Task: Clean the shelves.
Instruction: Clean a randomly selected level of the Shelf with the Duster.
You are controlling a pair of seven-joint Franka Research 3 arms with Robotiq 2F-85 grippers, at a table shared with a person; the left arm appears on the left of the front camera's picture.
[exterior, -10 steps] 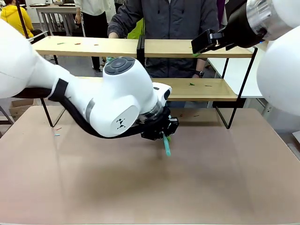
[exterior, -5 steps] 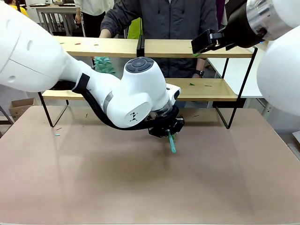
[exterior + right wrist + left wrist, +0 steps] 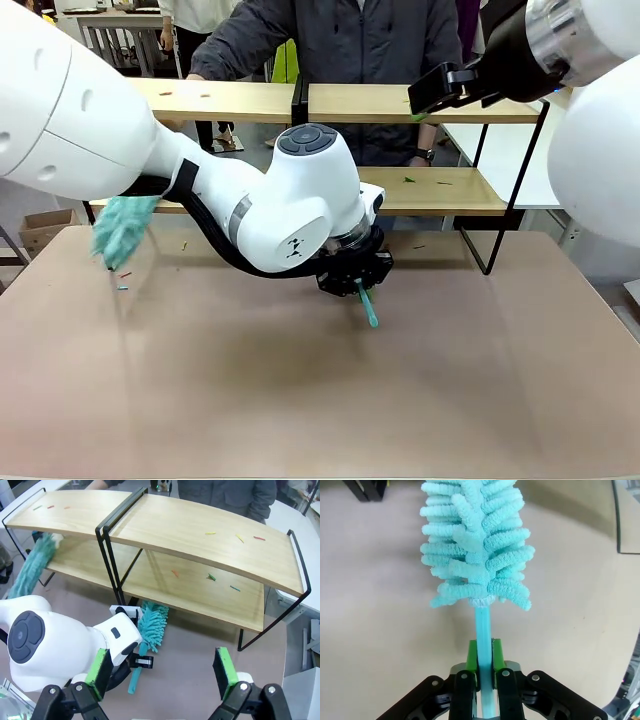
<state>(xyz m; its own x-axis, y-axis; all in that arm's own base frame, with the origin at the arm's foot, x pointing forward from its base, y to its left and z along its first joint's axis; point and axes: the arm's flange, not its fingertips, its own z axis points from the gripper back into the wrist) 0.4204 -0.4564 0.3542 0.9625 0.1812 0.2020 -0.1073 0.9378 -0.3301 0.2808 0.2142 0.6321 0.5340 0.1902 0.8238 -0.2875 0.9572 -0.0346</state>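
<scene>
Clenching a teal duster (image 3: 477,545), left hand (image 3: 485,652), right hand (image 3: 162,666) spread open above shelves (image 3: 165,530), coloured scraps (image 3: 210,576) on both tiers

No legible words, no numbers, no labels — one small black emblem (image 3: 291,247) (wordless) on a white robot joint (image 3: 300,215)

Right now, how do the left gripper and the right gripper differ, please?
The left gripper is shut on the handle of a teal duster; the right gripper is open and empty. The left sits low over the table; the right is up by the shelves. Both have green pads.
</scene>
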